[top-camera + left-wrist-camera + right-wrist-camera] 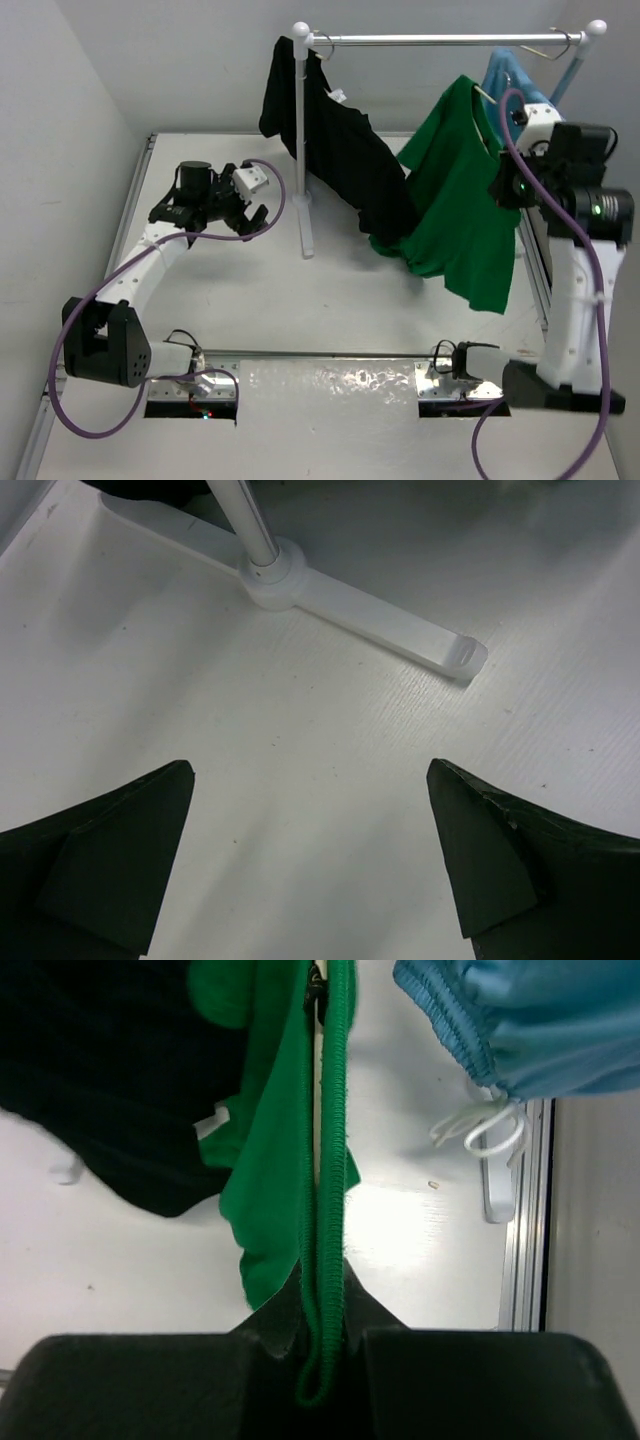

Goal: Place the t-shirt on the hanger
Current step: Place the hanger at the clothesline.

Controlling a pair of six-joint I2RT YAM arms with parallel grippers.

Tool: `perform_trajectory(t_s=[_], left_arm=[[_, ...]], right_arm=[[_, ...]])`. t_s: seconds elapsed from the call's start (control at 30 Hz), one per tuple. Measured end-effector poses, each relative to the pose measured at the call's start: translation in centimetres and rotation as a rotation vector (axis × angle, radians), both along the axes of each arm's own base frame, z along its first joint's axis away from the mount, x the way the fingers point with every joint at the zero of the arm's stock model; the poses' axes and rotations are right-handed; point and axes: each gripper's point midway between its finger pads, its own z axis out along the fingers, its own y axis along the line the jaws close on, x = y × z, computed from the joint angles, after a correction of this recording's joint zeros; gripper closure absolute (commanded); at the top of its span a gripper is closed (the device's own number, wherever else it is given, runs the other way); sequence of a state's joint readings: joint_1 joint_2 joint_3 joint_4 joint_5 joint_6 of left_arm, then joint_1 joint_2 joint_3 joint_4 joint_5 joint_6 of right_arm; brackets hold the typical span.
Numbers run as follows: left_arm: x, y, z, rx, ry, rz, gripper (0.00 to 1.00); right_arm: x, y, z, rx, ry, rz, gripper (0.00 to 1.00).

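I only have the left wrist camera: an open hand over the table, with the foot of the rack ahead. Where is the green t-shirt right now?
Observer: The green t-shirt hangs over the right side of the table, below the rail.
Operator: Is anything holding it?
Observer: Yes, the right hand is shut on a ribbed edge of it.
Operator: What else hangs up there?
Observer: A black garment hangs from the left end of the rail, its lower end reaching the green t-shirt.
Operator: Anything at the right end?
Observer: A light-blue garment hangs there, behind the green t-shirt.
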State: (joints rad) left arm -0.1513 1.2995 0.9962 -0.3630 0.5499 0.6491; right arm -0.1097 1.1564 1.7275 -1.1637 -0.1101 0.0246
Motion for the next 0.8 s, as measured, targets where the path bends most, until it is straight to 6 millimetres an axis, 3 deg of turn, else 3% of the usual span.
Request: perform_trajectory(t_s=[0.13,0.3,0.4,0.63,0.8], left_arm=[[0.1,0.0,-0.5,0.002,0.015,0.000,0.01],[0.3,0.0,-0.8,0.006,0.020,0.003,0.01],[0.3,0.1,-0.9,0.009,0.020,0.006,0.01],[0.2,0.1,-1.0,0.009,0.022,0.006,0.01],[0.3,0.1,-1.0,0.010,0.021,0.006,0.01]], right_arm=[[3.9,-1.2,-0.8,-0.021,0.064,-0.033,1.00],[7.3,-2.7,2.0,-0.067,-0.001,-0.086,1.00],[8.3,-3.4,3.1,-0.088,-0.033,-0.112,1.00],[8.6,-4.3,2.9,-0.116,-0.024,-0.147,1.00],[9.8,-5.8,3.4,-0.140,-0.031,-0.176,1.00]])
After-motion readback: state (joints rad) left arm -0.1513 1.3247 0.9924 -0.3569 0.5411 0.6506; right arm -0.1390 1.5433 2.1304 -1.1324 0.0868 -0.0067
